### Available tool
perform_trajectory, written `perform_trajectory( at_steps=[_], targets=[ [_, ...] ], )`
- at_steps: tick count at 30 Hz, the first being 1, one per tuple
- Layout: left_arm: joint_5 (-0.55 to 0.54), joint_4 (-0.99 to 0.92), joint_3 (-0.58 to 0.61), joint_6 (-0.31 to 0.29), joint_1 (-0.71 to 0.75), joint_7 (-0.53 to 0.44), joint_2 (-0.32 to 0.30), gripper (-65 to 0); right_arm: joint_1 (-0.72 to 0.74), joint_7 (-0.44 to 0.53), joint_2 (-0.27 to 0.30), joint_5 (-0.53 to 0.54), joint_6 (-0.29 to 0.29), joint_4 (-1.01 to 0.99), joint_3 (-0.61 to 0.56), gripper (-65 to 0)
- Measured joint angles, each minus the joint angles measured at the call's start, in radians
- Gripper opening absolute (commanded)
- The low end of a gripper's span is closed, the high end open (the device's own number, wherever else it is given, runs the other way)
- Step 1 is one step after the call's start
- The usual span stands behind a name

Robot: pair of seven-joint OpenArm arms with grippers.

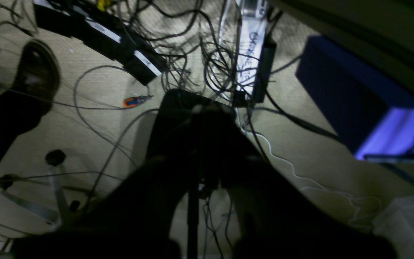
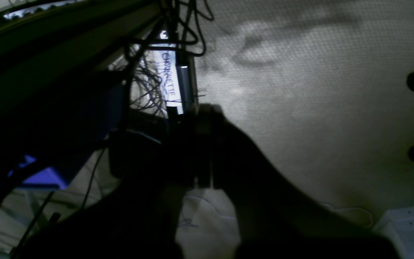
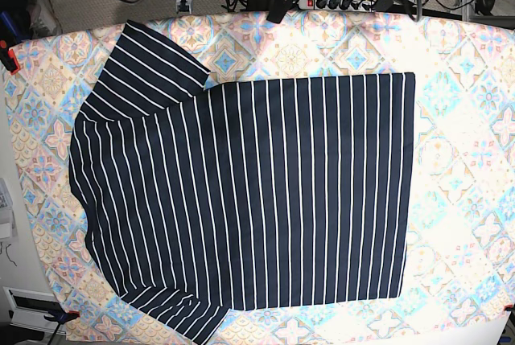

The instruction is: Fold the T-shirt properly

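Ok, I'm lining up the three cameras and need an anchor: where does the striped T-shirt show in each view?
Base: the T-shirt lies spread flat across the middle of the patterned tablecloth, sleeves toward the picture's left.
Left wrist: not in it.
Right wrist: not in it.
Shared landmark: the hand-lettered white strip on the floor, seen in both wrist views only.

Both arms hang clear of the worktop, wrists pointed down at the floor. The left gripper [image 1: 201, 108] and right gripper [image 2: 198, 111] have their jaws closed, holding nothing.
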Motion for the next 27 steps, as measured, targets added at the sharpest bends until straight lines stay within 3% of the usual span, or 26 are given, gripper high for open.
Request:
perform_trajectory(
  at_steps=[27],
  targets=[
    [0.001,0.002,0.000,0.000,0.021,-0.010,-0.009,-65.0,-0.040,0.003,0.020,0.000,0.002,0.001,0.000,-65.0]
  ],
)
